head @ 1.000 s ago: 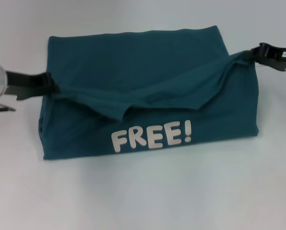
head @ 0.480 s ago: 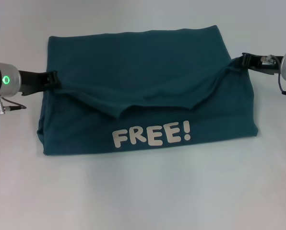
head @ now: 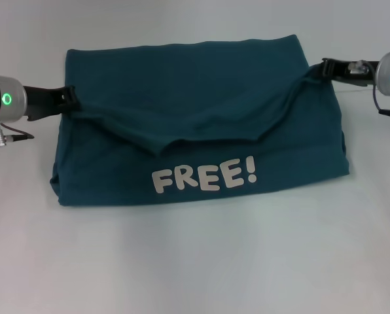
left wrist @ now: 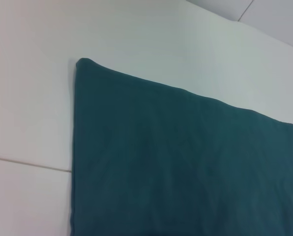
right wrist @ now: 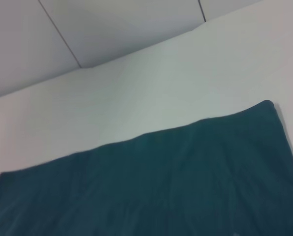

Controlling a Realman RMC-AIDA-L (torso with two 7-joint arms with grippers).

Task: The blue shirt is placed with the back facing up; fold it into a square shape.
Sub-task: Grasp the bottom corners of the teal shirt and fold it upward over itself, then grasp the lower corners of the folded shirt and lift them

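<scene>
While the pale grey-white bench (head: pixel 195 261) fills nearly the whole head view, the blue shirt (head: pixel 195 111) lies spread across its middle as a wide, partly folded block much larger than either gripper. Thin seams cross the light surface in both wrist views, and no more of the room can be made out than that plain surface. A fold of the shirt's cloth is raised between the two arms, its loose edge sagging in a shallow curve across the middle of the garment, and below that edge the cream "FREE!" lettering (head: pixel 203 177) shows on the near panel. At the shirt's left edge the left gripper (head: pixel 67 101) reaches in level from the side, its dark fingers pinched on the cloth there. At the right edge the right gripper (head: pixel 322 67) comes in the same way from the opposite side, clamped on a bunched point of fabric that it holds slightly above the bench. Each wrist view shows only a smooth expanse of the teal cloth (left wrist: pixel 186 162) with one corner (right wrist: pixel 268 103) against the bench in the left view and two in the right. Nothing stands between the arms and the shirt.
</scene>
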